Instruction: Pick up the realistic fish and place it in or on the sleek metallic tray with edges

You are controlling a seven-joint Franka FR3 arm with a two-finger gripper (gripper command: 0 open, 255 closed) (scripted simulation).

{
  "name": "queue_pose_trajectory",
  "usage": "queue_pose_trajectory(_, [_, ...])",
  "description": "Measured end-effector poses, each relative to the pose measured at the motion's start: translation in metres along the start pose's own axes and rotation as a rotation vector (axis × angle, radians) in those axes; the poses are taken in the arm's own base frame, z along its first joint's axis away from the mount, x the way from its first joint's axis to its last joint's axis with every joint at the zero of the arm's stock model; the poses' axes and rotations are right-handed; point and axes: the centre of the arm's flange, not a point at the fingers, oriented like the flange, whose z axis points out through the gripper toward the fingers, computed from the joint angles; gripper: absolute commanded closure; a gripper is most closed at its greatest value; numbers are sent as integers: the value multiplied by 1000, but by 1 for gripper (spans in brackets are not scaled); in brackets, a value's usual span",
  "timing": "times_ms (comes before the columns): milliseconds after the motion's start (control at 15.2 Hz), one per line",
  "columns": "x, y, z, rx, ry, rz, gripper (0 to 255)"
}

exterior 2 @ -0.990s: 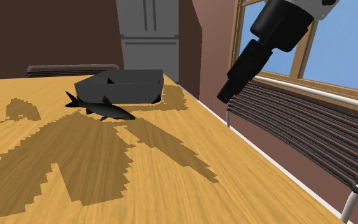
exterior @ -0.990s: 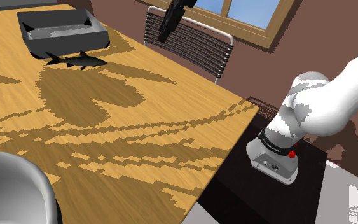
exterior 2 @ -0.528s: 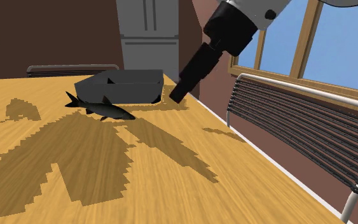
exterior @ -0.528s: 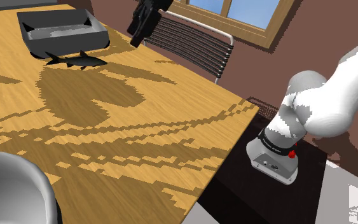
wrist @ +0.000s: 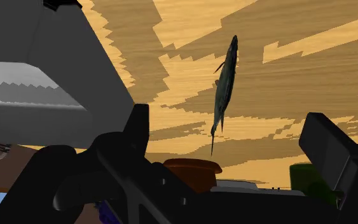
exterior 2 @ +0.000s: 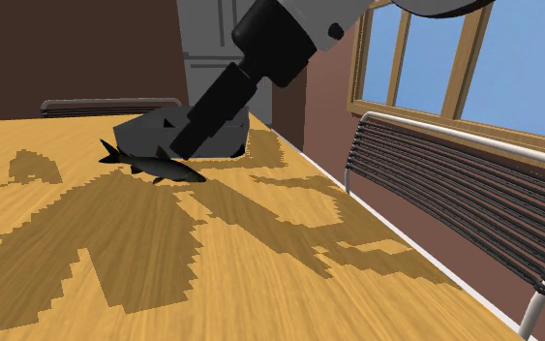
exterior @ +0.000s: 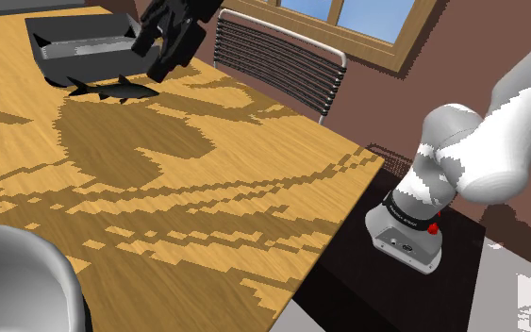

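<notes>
A dark, slim fish (exterior: 112,91) lies flat on the wooden table (exterior: 207,189), just in front of a grey tray with raised edges (exterior: 89,42). My black gripper (exterior: 157,68) hangs low over the table, close beside the fish's head end and the tray's near corner. From the second exterior view the gripper (exterior 2: 177,147) is above the fish (exterior 2: 156,166), in front of the tray (exterior 2: 185,130). The wrist view has the fingers (wrist: 139,130) standing wide apart, the gripper (wrist: 231,137) open and holding nothing, with the fish (wrist: 224,83) just beyond them and the tray (wrist: 56,76) off to one side.
A metal-framed chair with a dark slatted back (exterior: 282,57) stands at the table's far edge, under a window. A large white rounded object (exterior: 18,283) sits at the shoulder view's lower left. Behind the tray stands a grey cabinet (exterior 2: 227,58). The stand (exterior: 405,231) is past the table's corner.
The arm has swung from above the chair toward the shoulder view's left and dropped lower, ending close beside the fish and tray. Fish and tray have not moved.
</notes>
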Motion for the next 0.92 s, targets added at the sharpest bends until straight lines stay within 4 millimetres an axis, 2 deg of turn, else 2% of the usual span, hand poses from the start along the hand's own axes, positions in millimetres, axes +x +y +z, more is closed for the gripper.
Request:
queue_pose_trajectory(132, [8,-2,9,12,14,-26,0])
queue_pose_trajectory(528, [10,-3,41,16,18,-35,0])
queue_pose_trajectory(924, [10,-3,45,15,18,-35,0])
